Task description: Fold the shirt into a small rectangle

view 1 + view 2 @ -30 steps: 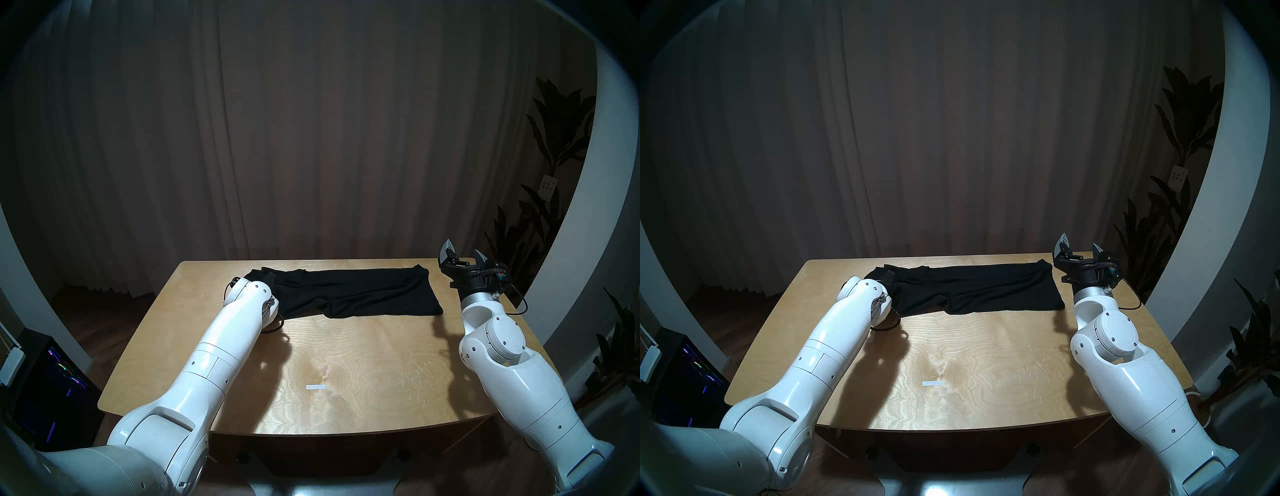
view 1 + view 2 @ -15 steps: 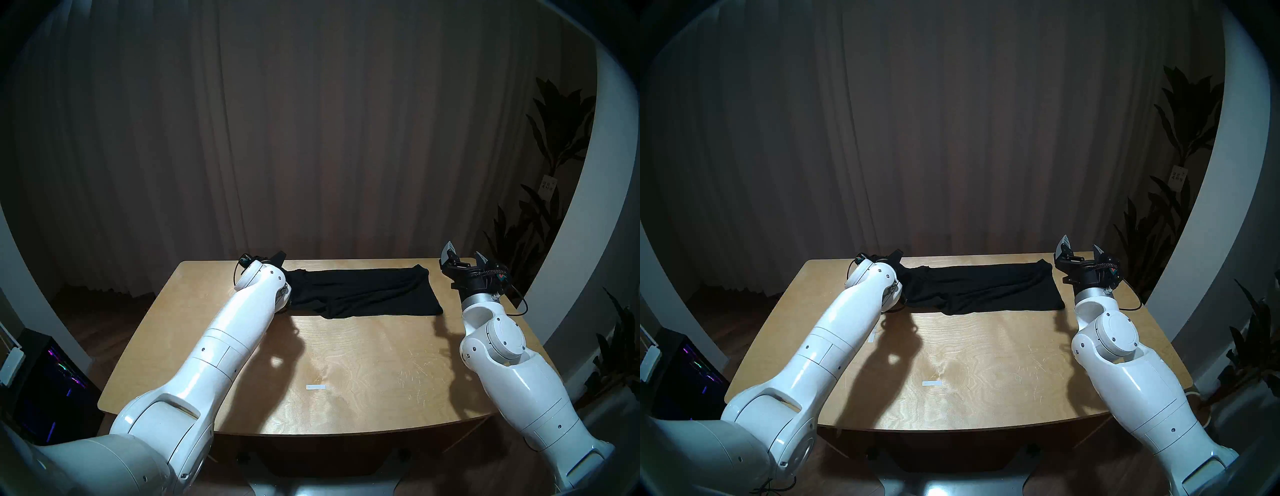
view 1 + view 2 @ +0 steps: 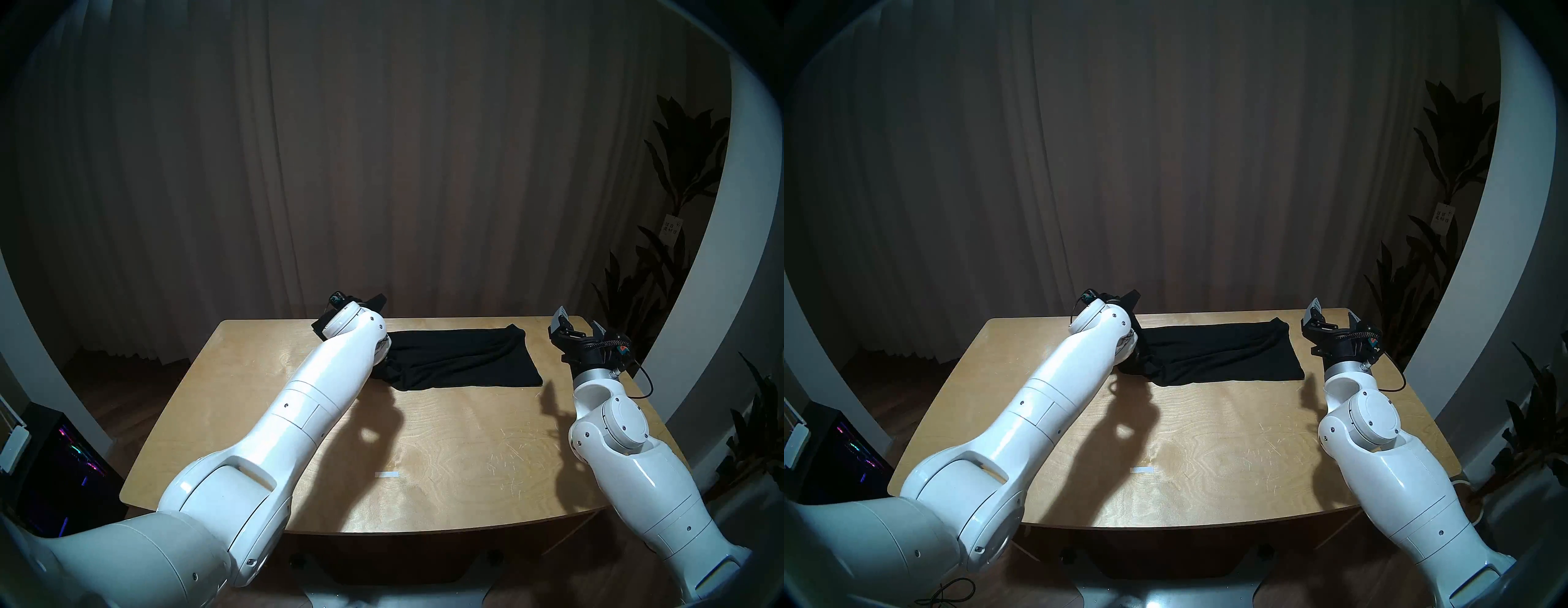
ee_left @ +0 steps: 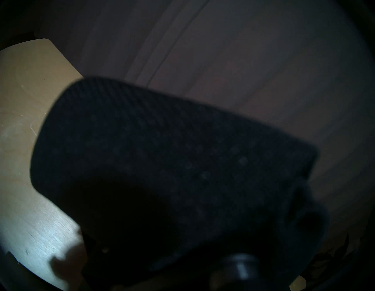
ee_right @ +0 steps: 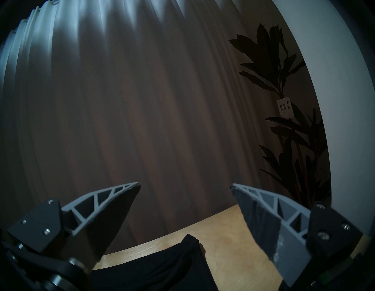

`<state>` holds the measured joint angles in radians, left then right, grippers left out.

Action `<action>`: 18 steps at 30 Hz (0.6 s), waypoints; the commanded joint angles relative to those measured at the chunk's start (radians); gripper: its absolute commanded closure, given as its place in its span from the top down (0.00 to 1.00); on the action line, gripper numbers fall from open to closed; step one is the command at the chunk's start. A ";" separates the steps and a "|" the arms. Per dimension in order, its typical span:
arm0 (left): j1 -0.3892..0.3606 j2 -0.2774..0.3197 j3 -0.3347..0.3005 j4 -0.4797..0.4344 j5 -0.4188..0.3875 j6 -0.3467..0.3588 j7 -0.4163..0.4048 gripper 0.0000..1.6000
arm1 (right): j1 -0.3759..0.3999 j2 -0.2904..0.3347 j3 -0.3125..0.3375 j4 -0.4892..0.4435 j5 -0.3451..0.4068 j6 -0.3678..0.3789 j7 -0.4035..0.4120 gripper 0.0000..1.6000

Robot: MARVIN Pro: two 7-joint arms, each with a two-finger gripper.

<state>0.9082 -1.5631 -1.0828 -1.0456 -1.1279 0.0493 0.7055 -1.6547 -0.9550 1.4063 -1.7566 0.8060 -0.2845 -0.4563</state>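
While its long axis runs left to right along the far edge of the light plywood table (image 3: 445, 446), the plain black soft-fabric shirt (image 3: 458, 361) lies as a narrow band, its right end flat and square, its left end gathered and lifted off the wood. That lifted end is pinched in the left gripper (image 3: 373, 302), whose jaws are shut on the cloth; dark fabric fills the left wrist view. To the shirt's right, the right gripper (image 3: 580, 329) hovers with its jaws wide and empty. A tall dark leafy plant (image 5: 284, 101) carries a white tag with Chinese characters. Bare wood in front holds only a small white tape strip (image 3: 387, 474).
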 commanded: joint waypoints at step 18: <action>-0.233 -0.269 0.166 0.246 0.138 0.021 0.002 0.00 | -0.101 0.022 0.085 -0.032 0.040 -0.060 -0.037 1.00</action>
<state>0.7689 -1.7391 -0.9612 -0.8401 -1.0359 0.0918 0.6991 -1.7379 -0.9434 1.4664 -1.7627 0.8461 -0.3229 -0.4976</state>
